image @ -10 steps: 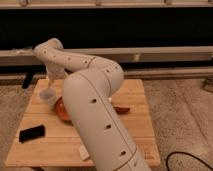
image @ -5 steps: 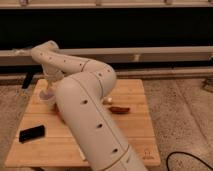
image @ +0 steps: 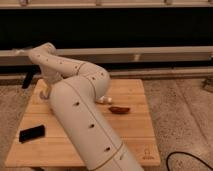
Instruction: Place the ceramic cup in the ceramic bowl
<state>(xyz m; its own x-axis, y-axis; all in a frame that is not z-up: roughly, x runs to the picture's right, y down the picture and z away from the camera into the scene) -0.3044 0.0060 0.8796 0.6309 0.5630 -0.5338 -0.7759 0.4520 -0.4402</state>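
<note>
My white arm fills the middle of the camera view, bends back to the left and ends over the left part of the wooden table (image: 135, 135). The gripper (image: 46, 90) is at that end, pointing down near the table's left edge. A small pale shape (image: 43, 94) at its tip may be the ceramic cup; I cannot tell for sure. The orange-red ceramic bowl is hidden behind my arm.
A small dark brown oval object (image: 120, 109) lies right of the arm, with a small white item (image: 104, 100) beside it. A black flat rectangular object (image: 31, 133) lies at the front left. A dark wall and a ledge run behind the table.
The arm has swung left and down and now covers the orange-red bowl, which showed beside it before. The gripper end has shifted slightly along the table's left side.
</note>
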